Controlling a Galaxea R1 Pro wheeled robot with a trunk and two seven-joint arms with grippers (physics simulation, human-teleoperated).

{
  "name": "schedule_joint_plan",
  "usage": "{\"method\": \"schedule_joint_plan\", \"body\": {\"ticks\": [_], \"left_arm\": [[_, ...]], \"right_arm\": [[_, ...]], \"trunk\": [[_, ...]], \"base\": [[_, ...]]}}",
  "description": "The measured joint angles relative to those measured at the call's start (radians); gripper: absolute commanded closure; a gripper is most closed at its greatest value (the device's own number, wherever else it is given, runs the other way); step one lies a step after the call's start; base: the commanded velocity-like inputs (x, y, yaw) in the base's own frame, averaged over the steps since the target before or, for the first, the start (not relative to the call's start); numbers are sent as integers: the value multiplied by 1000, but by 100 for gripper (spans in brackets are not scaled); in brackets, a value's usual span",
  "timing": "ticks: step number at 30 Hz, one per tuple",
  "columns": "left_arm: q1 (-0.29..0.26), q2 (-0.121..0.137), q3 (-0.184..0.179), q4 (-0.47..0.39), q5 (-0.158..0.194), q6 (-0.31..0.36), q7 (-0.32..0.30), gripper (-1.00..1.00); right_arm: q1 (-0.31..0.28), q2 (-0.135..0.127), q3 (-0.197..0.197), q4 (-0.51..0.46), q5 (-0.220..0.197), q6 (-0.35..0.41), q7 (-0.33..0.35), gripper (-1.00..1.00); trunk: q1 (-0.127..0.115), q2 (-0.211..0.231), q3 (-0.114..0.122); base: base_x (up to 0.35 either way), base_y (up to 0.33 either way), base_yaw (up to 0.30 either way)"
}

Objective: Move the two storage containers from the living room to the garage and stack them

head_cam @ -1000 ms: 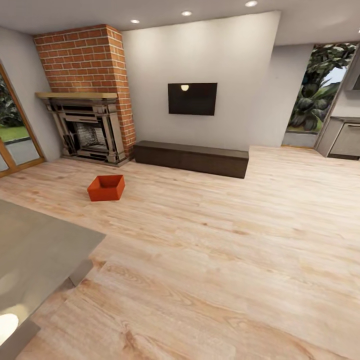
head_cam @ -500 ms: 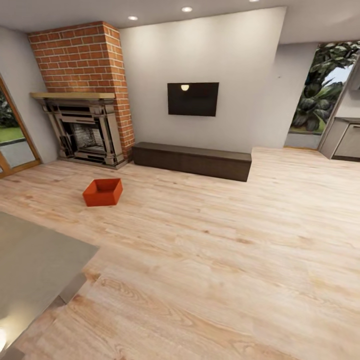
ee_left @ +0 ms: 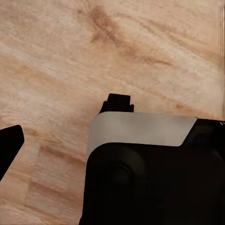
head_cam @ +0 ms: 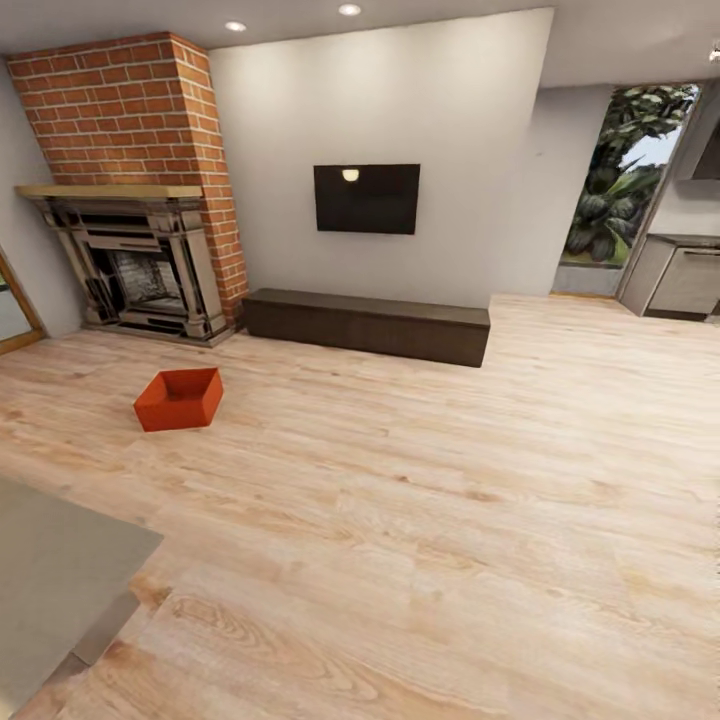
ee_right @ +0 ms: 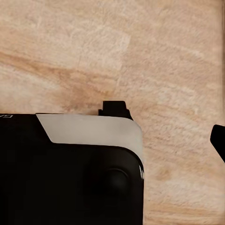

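On wood floor, storage container upright, opening upward, long axis indiscernible.

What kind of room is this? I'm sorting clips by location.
Likely a living room: a brick fireplace, a wall-mounted TV above a long low bench, and a wood-plank floor.

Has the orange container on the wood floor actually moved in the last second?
No. The orange container keeps its spot in front of the fireplace and left of the bench; the whole picture shifted together, so the camera moved.
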Motion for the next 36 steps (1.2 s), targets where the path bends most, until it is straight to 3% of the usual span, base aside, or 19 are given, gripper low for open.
{"method": "schedule_joint_plan", "body": {"ticks": [9, 36], "left_arm": [[0, 0, 0, 0, 0, 0, 0, -100], [0, 0, 1, 0, 0, 0, 0, -100]], "right_arm": [[0, 0, 0, 0, 0, 1, 0, -100], [0, 2, 0, 0, 0, 1, 0, -100]], "trunk": [[0, 0, 0], [0, 0, 0]], "base": [[324, 0, -177], [324, 0, -2]]}}
